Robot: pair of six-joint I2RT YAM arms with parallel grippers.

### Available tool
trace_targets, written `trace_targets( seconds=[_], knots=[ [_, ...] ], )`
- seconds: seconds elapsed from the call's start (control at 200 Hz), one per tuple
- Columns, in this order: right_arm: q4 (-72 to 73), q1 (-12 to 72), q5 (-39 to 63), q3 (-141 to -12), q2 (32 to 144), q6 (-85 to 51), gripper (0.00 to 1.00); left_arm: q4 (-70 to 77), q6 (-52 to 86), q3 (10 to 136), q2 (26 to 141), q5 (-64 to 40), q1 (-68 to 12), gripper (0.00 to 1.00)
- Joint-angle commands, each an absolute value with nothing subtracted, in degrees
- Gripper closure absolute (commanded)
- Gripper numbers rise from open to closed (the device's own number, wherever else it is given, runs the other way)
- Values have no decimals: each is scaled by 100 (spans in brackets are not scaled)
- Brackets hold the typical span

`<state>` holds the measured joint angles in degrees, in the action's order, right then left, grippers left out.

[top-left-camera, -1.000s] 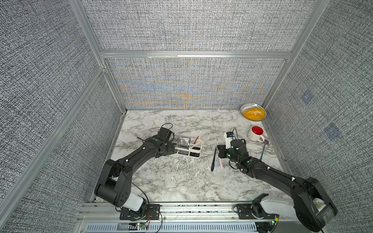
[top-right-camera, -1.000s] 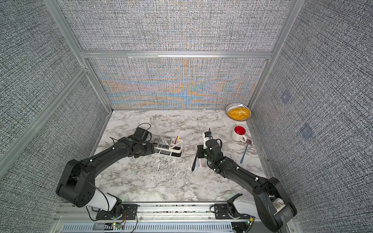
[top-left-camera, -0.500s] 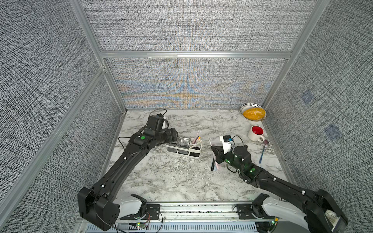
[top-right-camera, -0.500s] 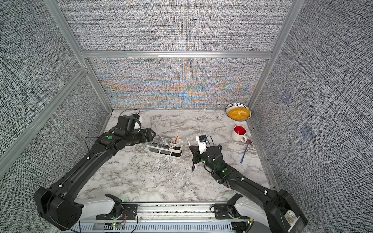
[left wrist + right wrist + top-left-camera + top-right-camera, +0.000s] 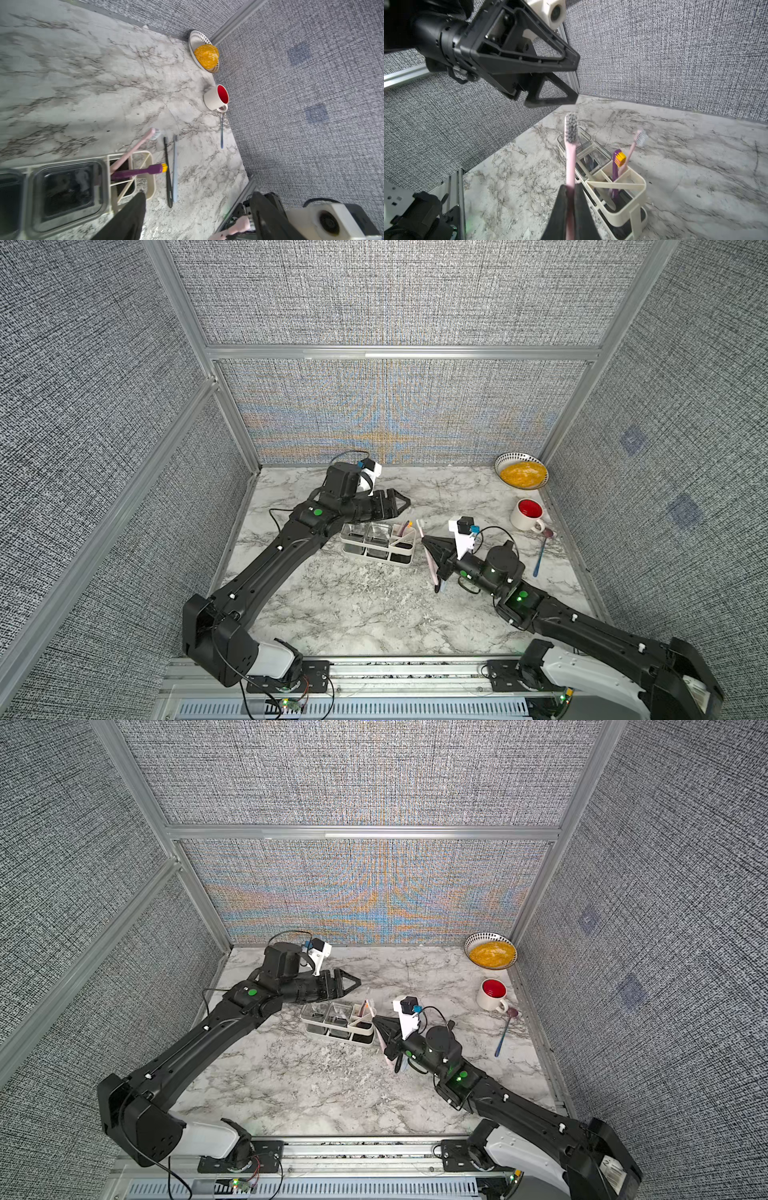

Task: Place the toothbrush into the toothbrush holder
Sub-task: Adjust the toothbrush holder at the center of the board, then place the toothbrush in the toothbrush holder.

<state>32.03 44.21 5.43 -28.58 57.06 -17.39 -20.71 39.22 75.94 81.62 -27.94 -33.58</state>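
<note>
Your right gripper [image 5: 570,190] is closed on the toothbrush [image 5: 571,158], head sticking out past the jaws; the holder [image 5: 636,182] stands just beyond them. Your left gripper [image 5: 576,79] is wide open and empty.

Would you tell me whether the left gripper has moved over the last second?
Yes; the left gripper has lifted away from the toothbrush holder, toward the back wall.

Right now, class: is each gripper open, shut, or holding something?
Left gripper: jaws open, holding nothing.
Right gripper: jaws shut on the pink toothbrush.
</note>
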Motion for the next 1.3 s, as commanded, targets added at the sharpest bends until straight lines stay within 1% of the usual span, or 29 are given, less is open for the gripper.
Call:
trace_targets(
  seconds=[0.0,0.18,0.24,0.36,0.42,0.46,0.575,0.665,0.956,1.196,1.296],
  knots=[
    [3584,4439,713,-2943,5786,-1814,93,-1621,3999,7629,8242,-3121,-3499,19],
    [3740,4447,812,-3080,5983,-1863,93,-1264,4171,7602,8345,-3320,-3637,23],
    [3819,4445,808,-3095,6025,-1874,93,-1239,4184,7619,8394,-3322,-3673,25],
    [3861,4445,813,-3183,6105,-1873,93,-1175,4186,7595,8479,-3361,-3722,38],
    [3885,4446,801,-3204,6139,-1863,93,-1103,4229,7577,8523,-3460,-3742,46],
    [3914,4440,768,-3213,6155,-1865,93,-1069,4260,7567,8541,-3518,-3759,48],
    [4070,4442,662,-3191,6200,-1896,93,-957,4331,7455,8504,-3529,-3810,50],
    [4113,4432,620,-3217,6247,-1899,93,-892,4342,7409,8472,-3550,-3830,55],
    [3932,4378,451,-3396,6390,-1876,93,-974,4265,7349,8371,-3534,-3858,56],
    [3746,4254,489,-3570,6538,-1951,94,-1032,4180,7297,8354,-3531,-3868,69],
    [3758,4240,535,-3592,6574,-1969,94,-1070,4111,7277,8353,-3467,-3878,72]
  ],
)
